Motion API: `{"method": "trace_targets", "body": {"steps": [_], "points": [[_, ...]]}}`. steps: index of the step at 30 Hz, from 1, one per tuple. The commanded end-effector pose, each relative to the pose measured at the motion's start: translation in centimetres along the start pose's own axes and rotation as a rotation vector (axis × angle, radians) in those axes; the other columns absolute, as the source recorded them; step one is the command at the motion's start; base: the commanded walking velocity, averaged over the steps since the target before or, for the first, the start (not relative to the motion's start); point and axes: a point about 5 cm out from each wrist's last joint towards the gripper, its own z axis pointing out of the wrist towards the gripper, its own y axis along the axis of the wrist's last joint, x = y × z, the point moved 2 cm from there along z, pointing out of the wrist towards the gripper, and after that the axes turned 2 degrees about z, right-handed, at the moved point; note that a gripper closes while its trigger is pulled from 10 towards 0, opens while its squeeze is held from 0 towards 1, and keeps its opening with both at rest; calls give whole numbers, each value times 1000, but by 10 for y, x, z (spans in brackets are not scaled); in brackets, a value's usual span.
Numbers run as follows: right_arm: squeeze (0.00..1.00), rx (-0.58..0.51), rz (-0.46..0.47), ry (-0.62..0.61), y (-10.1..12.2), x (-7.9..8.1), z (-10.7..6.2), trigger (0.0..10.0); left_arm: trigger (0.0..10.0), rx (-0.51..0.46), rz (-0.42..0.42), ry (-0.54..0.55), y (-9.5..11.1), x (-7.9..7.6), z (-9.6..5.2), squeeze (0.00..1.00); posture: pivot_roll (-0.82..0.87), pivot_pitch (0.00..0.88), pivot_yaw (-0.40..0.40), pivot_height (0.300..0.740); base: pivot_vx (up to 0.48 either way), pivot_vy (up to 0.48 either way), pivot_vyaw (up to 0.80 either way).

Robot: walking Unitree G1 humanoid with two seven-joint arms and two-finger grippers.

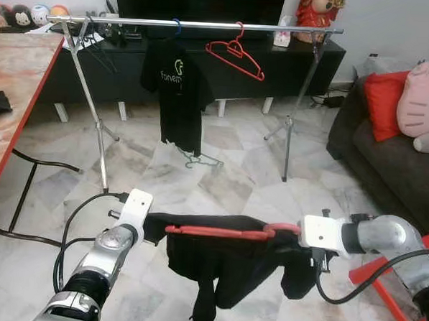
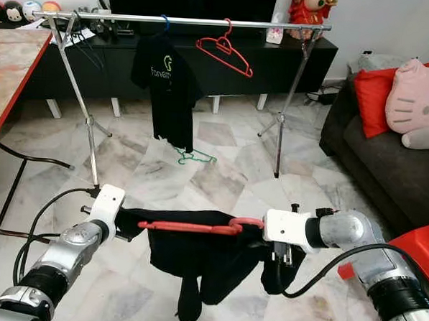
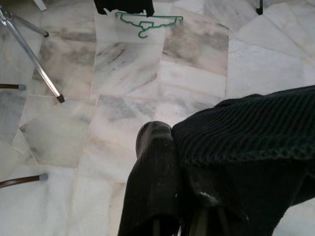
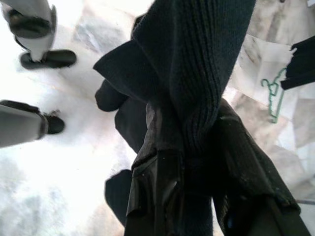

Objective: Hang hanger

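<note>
I am carrying the red hanger (image 1: 218,232) with its black garment (image 1: 227,265) between my left claw (image 1: 148,225) and right claw (image 1: 297,237), both clamped on it; next, lifting its hook onto the rail (image 1: 200,24).

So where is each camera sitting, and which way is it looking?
Left eye view: on the head, looking forward and down at the clothes rail; both silver arms show, holding the red hanger with the black garment.
Right eye view: the head's other eye, same scene, slightly shifted.
Left wrist view: on the left arm, looking along the left claw at the marble floor and the green hanger.
Right wrist view: along the right claw, wrapped in black garment.
Both wrist views share the green hanger.
</note>
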Motion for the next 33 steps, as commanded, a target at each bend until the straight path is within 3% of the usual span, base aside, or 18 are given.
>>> {"method": "trace_targets", "body": {"steps": [1,13,20,26,28,31,33], "points": [[0,177,36,-27,-33,-3,-25,0,10000,67,4,132,-13,43,-10,0,-81,0,-85,740,0,0,0],[0,226,-29,-64,-30,-5,-3,0,10000,-2,65,21,18,29,-7,0,-76,0,-84,740,0,0,0],[0,229,-27,-153,-23,-11,13,0,10000,-60,113,-166,38,1,-11,0,-73,0,-80,740,0,0,0],[0,212,-26,-185,-15,-14,22,0,10000,-38,183,-286,38,-13,-17,0,-71,0,-77,740,0,0,0],[0,192,-13,-196,-13,-15,24,0,10000,-25,196,-315,35,-17,-18,0,-70,0,-76,740,0,0,0],[0,54,50,-196,4,-15,30,0,10000,33,253,-373,21,-27,-21,0,-68,0,-73,740,0,0,0],[0,-43,76,-160,18,-11,30,0,10000,57,282,-346,14,-28,-19,0,-71,0,-72,740,0,0,0]]}}
